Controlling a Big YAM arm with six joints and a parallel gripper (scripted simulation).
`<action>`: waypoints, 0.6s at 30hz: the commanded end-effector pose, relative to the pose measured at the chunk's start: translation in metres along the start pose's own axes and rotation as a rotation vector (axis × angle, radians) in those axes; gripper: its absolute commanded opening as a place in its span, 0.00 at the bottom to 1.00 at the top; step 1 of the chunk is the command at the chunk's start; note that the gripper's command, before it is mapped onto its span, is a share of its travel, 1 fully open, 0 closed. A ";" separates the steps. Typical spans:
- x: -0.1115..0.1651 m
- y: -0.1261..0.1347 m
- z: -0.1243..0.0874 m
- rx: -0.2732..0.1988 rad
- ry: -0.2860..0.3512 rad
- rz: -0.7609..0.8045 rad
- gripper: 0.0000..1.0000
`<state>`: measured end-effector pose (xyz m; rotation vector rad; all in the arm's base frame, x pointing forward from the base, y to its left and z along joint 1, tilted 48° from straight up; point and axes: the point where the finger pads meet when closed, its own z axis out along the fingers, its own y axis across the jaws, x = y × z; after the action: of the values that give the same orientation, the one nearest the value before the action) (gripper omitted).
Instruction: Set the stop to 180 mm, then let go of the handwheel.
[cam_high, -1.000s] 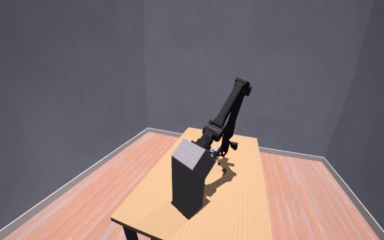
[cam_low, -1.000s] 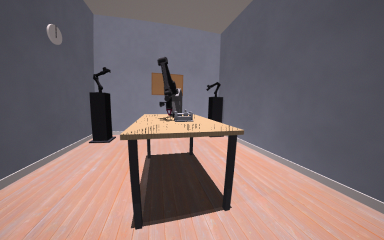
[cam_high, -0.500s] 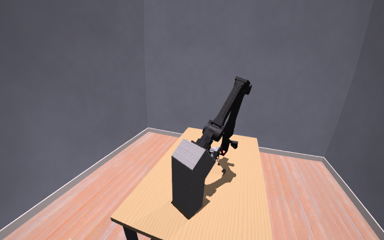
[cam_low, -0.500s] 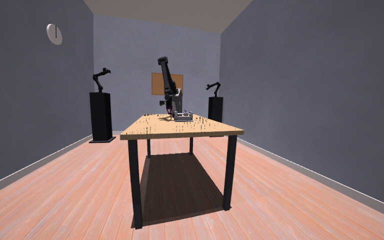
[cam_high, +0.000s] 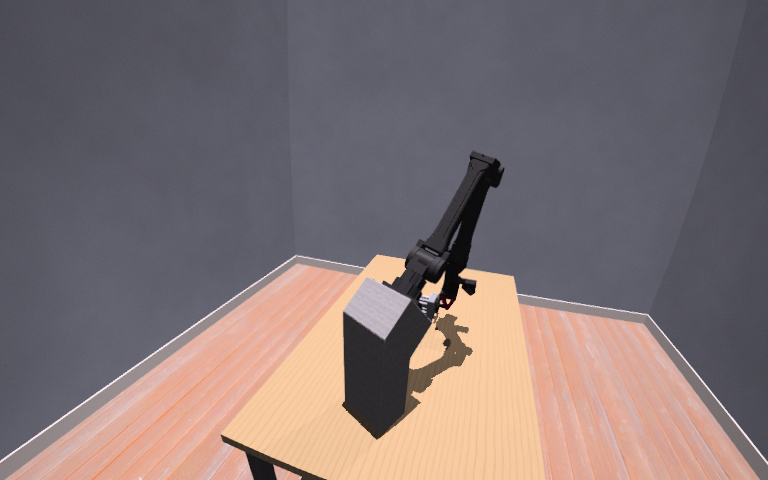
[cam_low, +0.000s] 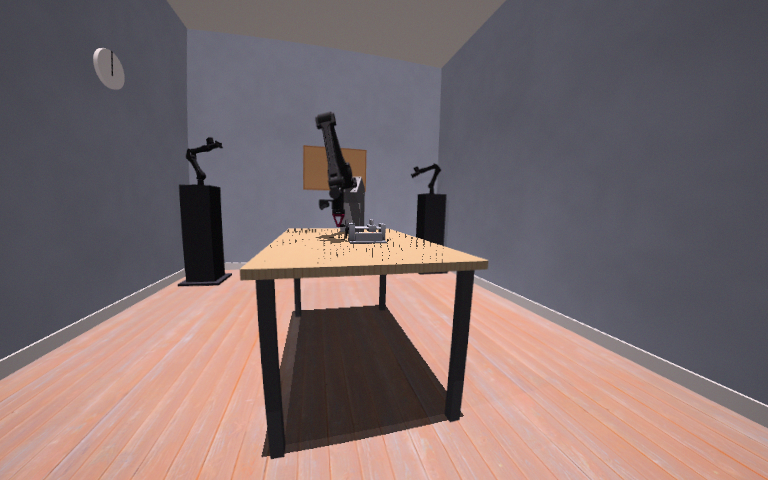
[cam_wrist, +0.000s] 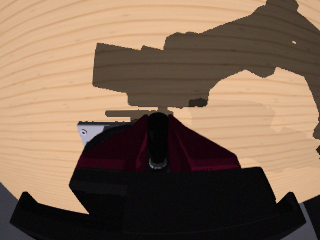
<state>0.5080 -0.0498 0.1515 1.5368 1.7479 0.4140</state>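
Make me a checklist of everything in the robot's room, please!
Surface: light wooden table on black legs.
Job's things: small grey metal stop fixture on the table; dark handwheel handle between the gripper's fingers.
Arm's stand: tall grey block standing on the table.
Grippers: black gripper with dark red fingers, shut on the handle.
Cables: nothing seen.
Surroundings: grey walls, reddish plank floor, round white wall clock, orange board, two small black arms on black pedestals.
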 end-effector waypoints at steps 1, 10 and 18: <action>0.000 0.015 -0.024 -0.023 -0.001 0.007 0.06; 0.000 0.014 -0.028 -0.017 0.000 0.005 0.06; -0.002 0.035 -0.037 -0.037 -0.003 0.011 0.06</action>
<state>0.5045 -0.0457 0.1632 1.5489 1.7581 0.3984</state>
